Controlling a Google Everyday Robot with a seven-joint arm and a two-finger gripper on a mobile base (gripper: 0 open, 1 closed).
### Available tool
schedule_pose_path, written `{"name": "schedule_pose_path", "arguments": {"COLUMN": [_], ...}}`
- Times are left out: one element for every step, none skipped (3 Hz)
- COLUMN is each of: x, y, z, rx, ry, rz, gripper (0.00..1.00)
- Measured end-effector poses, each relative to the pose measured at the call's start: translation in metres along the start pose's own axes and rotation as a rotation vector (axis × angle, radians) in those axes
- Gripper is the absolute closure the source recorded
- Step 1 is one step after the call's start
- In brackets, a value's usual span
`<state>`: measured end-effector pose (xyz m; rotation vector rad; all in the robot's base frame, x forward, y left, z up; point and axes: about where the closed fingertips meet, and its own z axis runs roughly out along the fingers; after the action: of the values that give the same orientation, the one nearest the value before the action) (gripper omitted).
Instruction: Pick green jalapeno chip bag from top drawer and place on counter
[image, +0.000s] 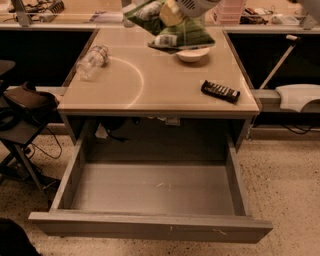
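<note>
My gripper (171, 12) is at the top of the camera view, above the far edge of the counter (165, 87). It is shut on the green jalapeno chip bag (182, 34), which hangs tilted in the air with its white label panel showing, just above a white bowl (192, 54). The top drawer (150, 192) is pulled fully open below the counter's front edge, and its grey inside shows nothing in it.
A clear plastic bottle (92, 61) lies at the counter's left edge. A small black rectangular bar (220, 91) lies at the front right. A dark chair (25, 102) stands to the left. A white object (299, 96) sits on a low ledge at right.
</note>
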<state>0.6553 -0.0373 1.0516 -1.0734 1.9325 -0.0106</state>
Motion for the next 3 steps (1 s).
{"name": "schedule_pose_path", "arguments": {"x": [-0.005,0.018,0.061], "y": [-0.016,-0.026,-0.023], "z": [0.093,0.166,0.194], "rx": [-0.007,-0.005,-0.015], "ry": [-0.045,-0.028,0.028], "rz": [0.068,0.137,0.166], "gripper": [1.0,1.0,1.0]}}
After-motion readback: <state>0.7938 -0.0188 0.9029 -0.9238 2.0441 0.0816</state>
